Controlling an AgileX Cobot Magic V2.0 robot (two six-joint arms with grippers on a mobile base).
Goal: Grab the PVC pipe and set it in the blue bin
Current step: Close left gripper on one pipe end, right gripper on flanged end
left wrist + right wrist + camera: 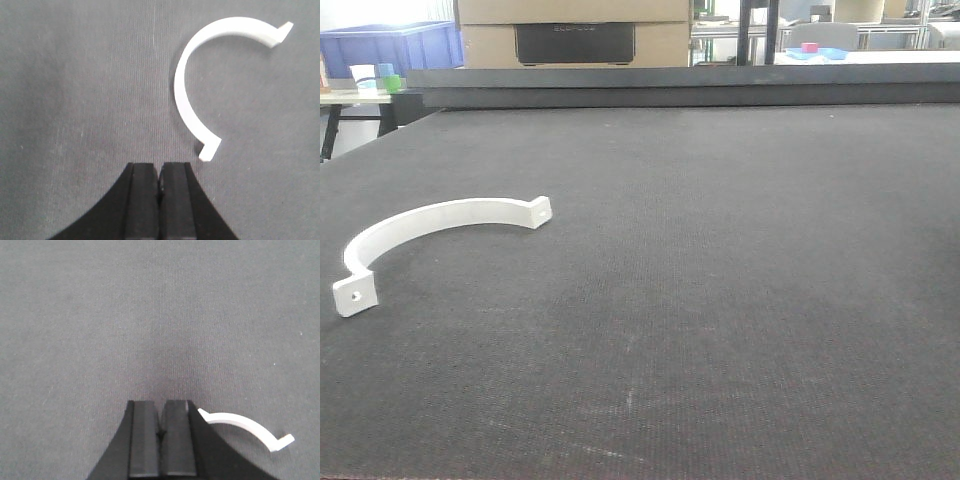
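PVC pipe (430, 218) is seen lying on the bench (720, 300); left end effector (159, 185) and right end effector (161, 427) are pressed fully together, nothing gripped.

PVC pipe (440, 214): white plastic, smooth, mostly matt with a faint sheen on its flat top face; clean, sharp edges
table mat (740, 280): dark grey, cloth-like, finely ribbed weave; matt and slightly rough, with pale scuffs and specks
left gripper (159, 169): black fingers, plastic by the look; matt, the pad faces smooth with a dull shine
right gripper (160, 407): same black matt finish, smooth pad faces
box (480, 45): brown cardboard, matt
crate (390, 45): blue plastic, smooth
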